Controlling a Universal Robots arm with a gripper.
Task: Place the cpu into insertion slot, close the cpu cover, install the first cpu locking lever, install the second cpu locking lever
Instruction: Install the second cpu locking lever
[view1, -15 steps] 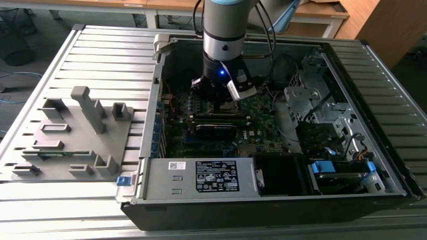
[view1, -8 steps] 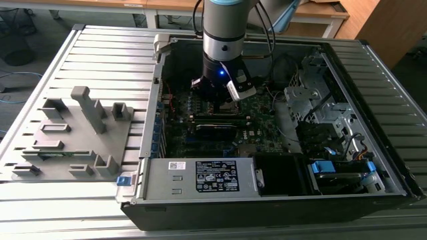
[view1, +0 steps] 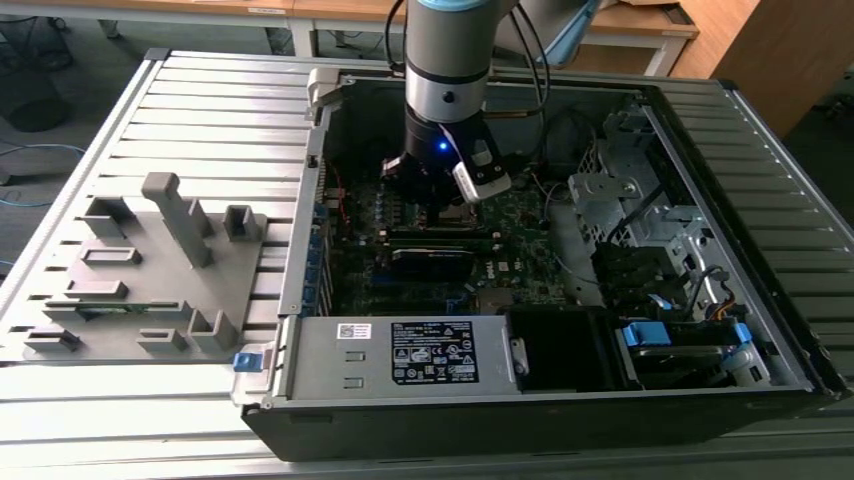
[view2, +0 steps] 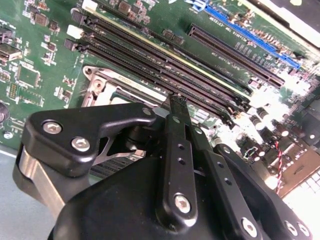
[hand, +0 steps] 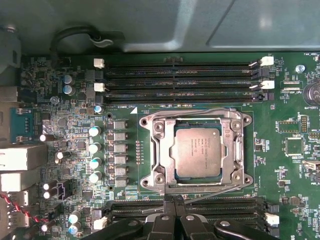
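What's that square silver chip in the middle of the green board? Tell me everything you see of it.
The chip is a flat square with a dull silver-grey metal top bearing faint print. It lies level in its socket on the green board, framed by the metal cover lying over its edges. The gripper sits beside the socket, closed and not touching the chip.

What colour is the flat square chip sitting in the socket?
Dull silver-grey: the flat square metal-topped cpu shows best in the first wrist view.

- The cpu (hand: 196, 152) sits in the insertion slot (hand: 231, 172), with the cpu cover (hand: 155, 150) down around it.
- Memory slots (hand: 180, 80) flank the socket on two opposite sides.
- The gripper (hand: 174, 200) hangs just beside the socket's edge.
- The computer case (view1: 534, 400) lies on the counter (view1: 200, 110), with a fixture tray (view1: 147, 270) to the exterior view's left.
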